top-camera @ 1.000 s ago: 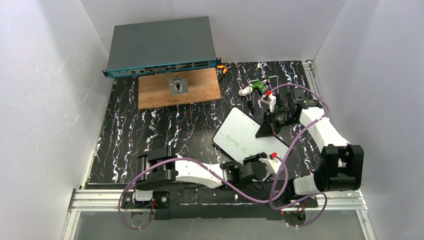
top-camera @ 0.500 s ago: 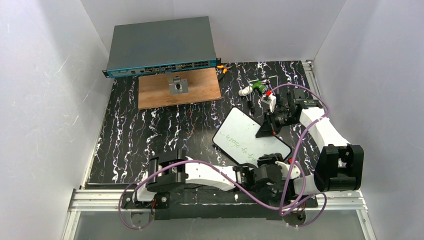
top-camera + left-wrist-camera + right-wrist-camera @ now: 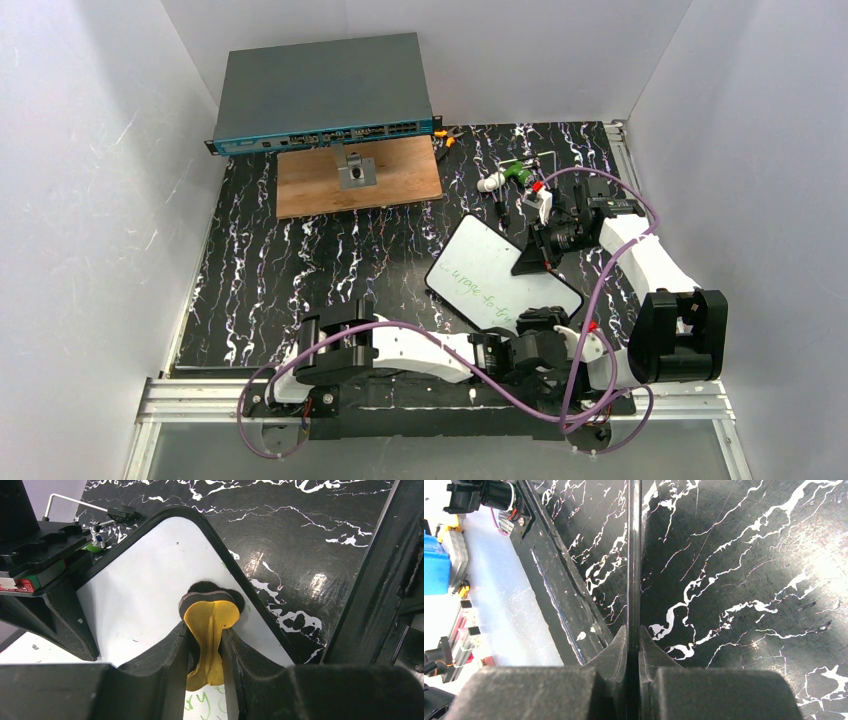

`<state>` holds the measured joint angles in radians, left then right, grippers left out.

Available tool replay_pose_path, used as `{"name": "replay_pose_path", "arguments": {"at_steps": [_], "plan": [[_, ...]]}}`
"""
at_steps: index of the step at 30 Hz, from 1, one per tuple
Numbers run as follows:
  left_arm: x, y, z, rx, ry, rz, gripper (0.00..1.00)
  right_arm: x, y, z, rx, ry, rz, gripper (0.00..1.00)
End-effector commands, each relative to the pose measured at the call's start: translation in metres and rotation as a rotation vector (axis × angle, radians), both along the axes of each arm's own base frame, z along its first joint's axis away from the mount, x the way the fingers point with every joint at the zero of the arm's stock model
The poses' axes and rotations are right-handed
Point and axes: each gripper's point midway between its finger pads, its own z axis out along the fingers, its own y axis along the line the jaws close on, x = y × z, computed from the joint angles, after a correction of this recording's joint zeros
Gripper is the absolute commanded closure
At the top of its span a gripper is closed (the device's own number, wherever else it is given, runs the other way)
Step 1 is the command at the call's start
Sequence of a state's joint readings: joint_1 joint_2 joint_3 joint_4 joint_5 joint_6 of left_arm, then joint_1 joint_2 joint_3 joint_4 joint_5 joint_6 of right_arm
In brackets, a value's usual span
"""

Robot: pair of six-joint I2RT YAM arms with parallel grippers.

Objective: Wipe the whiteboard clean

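The whiteboard lies at an angle on the black marbled table, with green writing along its near-left side. My left gripper is at the board's near-right corner, shut on a yellow eraser. The eraser's dark felt pad presses on the white surface near its dark rim. More green letters show beneath my fingers. My right gripper is shut on the board's far-right edge. In the right wrist view that edge runs as a thin dark line straight out of the closed jaws.
A grey network switch stands at the back, with a brown wooden board and a metal bracket in front of it. Markers and small tools lie behind the whiteboard. White walls close in both sides; an aluminium rail runs along the near edge.
My left arm has swung to the right along the board's near edge, carrying the eraser to the near-right corner. The right gripper and the whiteboard have stayed put.
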<state>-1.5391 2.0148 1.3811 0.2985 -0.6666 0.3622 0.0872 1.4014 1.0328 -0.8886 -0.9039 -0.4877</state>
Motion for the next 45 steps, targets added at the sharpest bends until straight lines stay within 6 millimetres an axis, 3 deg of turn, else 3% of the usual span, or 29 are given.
{"name": "replay_pose_path", "arguments": {"at_steps": [1,16,22,29,37,41,45], "plan": [[-0.008,-0.002,-0.001,0.061,-0.032,-0.033,1.0,0.008,0.006,0.019,0.05,-0.109,0.036,0.99],[-0.032,0.0,-0.015,0.157,-0.071,-0.097,1.0,0.008,0.006,0.02,0.051,-0.111,0.036,0.99],[-0.037,0.001,-0.009,0.053,0.026,-0.076,1.0,0.007,0.007,0.021,0.062,-0.103,0.039,0.99],[-0.009,0.009,0.01,-0.132,0.166,0.032,1.0,0.008,0.012,0.022,0.104,-0.054,0.028,0.99],[0.028,0.043,0.025,-0.3,0.283,0.191,1.0,0.022,0.024,0.025,0.119,-0.042,-0.011,0.99],[0.035,0.053,0.036,-0.391,0.363,0.219,1.0,0.026,0.028,0.025,0.11,-0.043,-0.029,0.99],[0.035,0.044,0.04,-0.454,0.421,0.208,1.0,0.034,0.031,0.03,0.118,-0.044,-0.055,0.99]]}}
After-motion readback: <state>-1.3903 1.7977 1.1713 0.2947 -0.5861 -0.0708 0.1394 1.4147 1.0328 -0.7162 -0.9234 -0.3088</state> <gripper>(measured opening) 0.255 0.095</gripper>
